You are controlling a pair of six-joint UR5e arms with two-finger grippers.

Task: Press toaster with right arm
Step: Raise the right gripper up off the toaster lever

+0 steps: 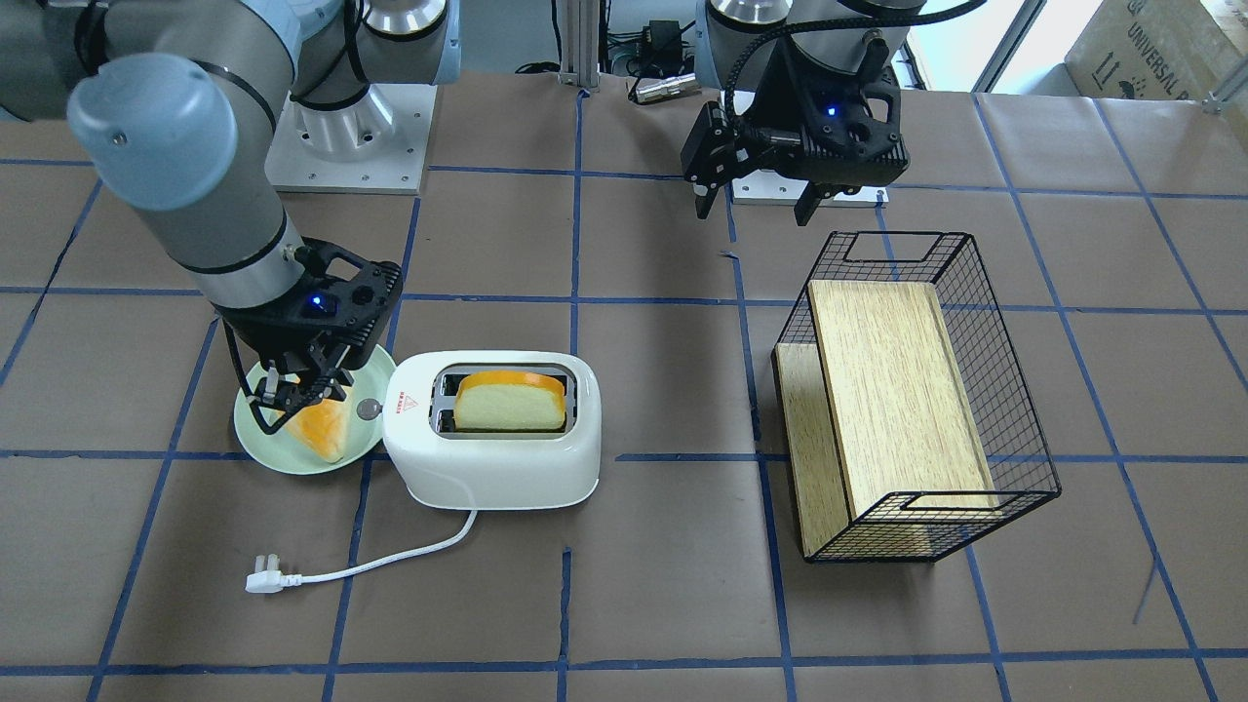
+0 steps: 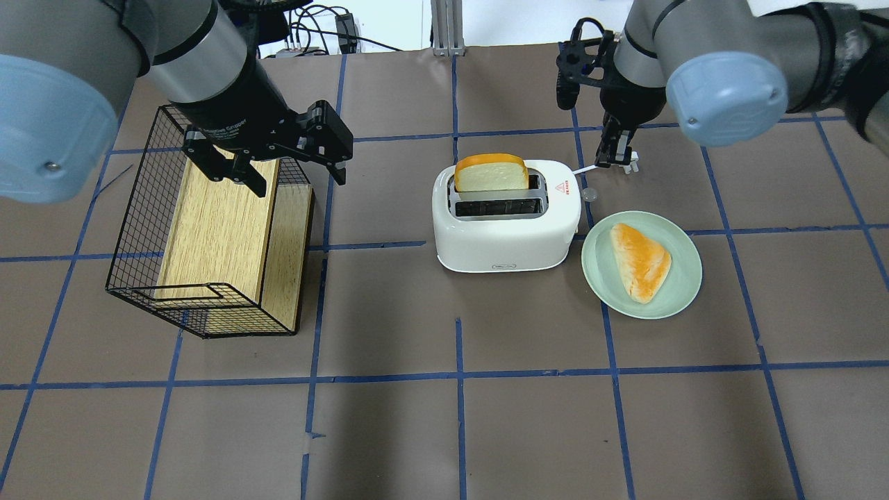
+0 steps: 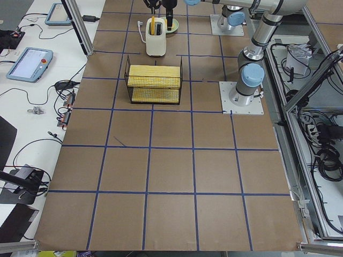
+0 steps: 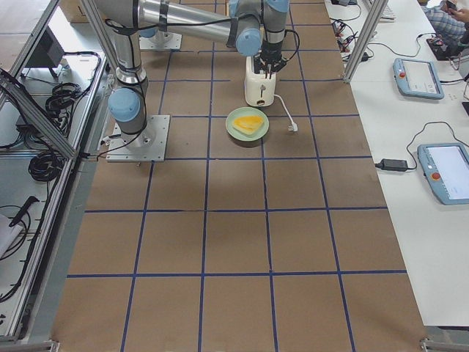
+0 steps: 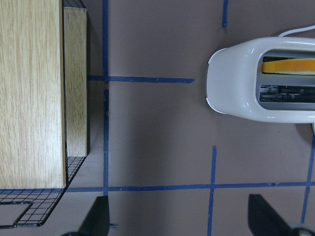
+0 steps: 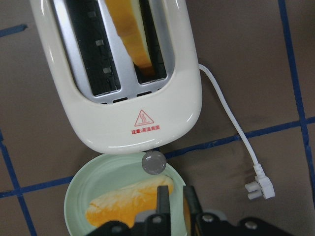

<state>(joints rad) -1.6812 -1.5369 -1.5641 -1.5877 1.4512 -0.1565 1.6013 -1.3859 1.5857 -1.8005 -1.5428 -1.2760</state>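
The glossy white toaster (image 1: 492,478) stands mid-table and also shows in the overhead view (image 2: 500,243) and the right wrist view (image 6: 113,132). A slice of bread (image 1: 510,402) stands in one slot. The round silver lever knob (image 1: 369,410) sticks out of the toaster's end toward the plate. My right gripper (image 1: 302,390) hangs above the plate, just beside and above the knob (image 6: 153,162), apart from it, fingers together and empty. My left gripper (image 2: 288,163) is open and empty above the wire basket's edge, away from the toaster.
A pale green plate (image 2: 684,292) with a bread wedge (image 2: 640,260) lies next to the toaster's lever end. The white cord and plug (image 1: 265,581) trail from the toaster. A black wire basket (image 1: 1014,429) with a wooden board stands upright.
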